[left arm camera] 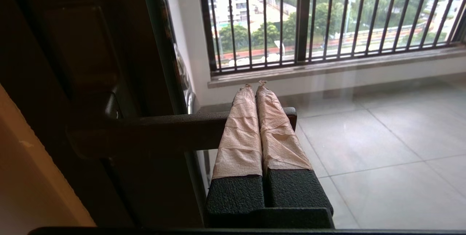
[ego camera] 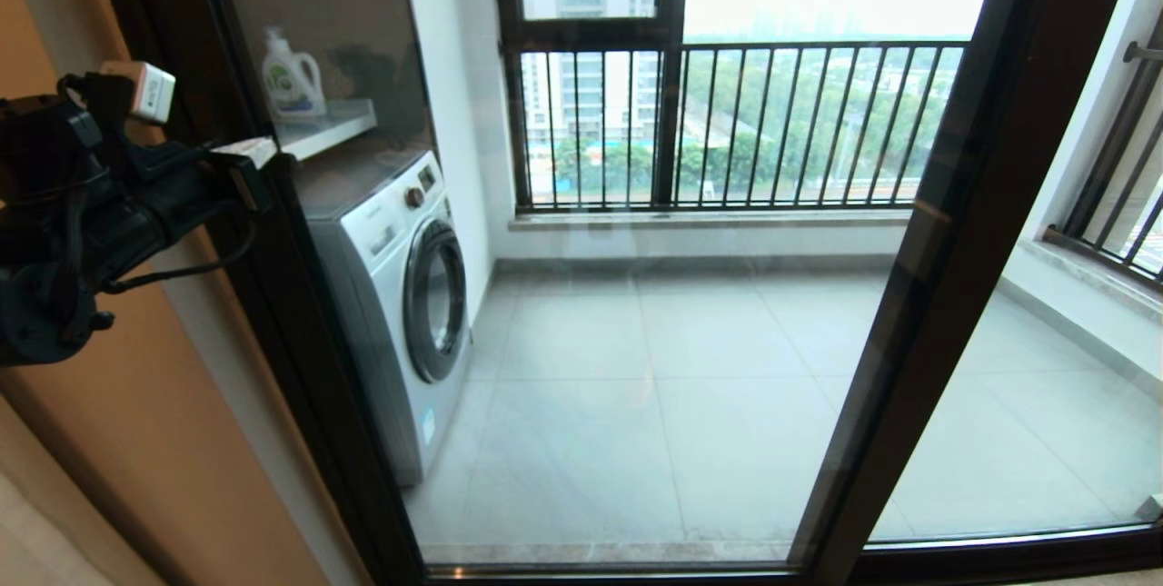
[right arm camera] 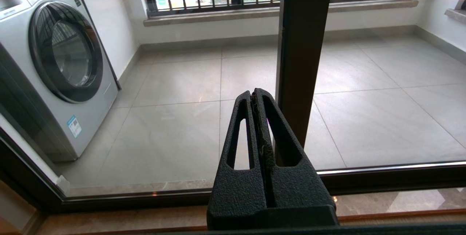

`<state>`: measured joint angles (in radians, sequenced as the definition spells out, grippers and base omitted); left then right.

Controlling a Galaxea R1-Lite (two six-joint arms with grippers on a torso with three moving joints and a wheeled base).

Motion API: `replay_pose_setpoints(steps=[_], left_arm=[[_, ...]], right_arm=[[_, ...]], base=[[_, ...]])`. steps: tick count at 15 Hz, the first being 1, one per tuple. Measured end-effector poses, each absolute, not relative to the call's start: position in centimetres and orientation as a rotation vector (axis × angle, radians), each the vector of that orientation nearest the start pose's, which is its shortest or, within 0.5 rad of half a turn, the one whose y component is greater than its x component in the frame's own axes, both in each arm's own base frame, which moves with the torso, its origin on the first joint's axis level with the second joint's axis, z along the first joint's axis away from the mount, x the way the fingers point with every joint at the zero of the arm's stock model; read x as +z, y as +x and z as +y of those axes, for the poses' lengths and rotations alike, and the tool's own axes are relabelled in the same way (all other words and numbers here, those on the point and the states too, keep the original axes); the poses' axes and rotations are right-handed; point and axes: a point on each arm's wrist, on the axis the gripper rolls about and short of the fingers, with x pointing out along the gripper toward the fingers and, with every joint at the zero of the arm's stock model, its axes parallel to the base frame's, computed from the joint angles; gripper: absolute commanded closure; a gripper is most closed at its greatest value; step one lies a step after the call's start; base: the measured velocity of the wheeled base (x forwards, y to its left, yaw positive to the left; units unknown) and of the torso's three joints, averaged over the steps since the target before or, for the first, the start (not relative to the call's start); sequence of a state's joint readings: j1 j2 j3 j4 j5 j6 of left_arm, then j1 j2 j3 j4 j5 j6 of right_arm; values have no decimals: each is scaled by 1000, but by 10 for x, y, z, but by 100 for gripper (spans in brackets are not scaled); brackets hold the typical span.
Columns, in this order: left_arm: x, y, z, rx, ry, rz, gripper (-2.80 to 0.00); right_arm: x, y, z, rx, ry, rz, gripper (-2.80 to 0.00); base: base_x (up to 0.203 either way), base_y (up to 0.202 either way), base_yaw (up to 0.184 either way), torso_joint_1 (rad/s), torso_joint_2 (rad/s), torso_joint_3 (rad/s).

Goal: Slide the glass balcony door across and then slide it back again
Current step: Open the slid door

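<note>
Pressing taped claw (left arm camera: 255, 85) against textured bar handle (left arm camera: 164, 129).

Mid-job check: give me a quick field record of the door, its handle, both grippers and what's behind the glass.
door: glass balcony door, dark frame, spans the opening in the head view
handle: dark bar handle protruding from the door's left upright
left gripper: left gripper shut, tape-wrapped fingers lying across the handle's free end
right gripper: right gripper shut, empty, low before the glass near a dark upright
behind glass: washing machine, detergent bottle on a shelf, railing bars
</note>
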<state>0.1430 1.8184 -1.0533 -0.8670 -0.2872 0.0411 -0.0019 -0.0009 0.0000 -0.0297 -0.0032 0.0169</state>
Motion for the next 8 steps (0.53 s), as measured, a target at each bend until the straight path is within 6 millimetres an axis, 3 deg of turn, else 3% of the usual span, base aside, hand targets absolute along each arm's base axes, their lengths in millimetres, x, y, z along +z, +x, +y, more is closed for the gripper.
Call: replay_pose_setpoints(steps=[8], left_arm=[[205,362,57,-112,48,-6,0]], right_arm=[[78,-23,0,-4,17,-29,0]], base=[[0,0,0,0,0,0]])
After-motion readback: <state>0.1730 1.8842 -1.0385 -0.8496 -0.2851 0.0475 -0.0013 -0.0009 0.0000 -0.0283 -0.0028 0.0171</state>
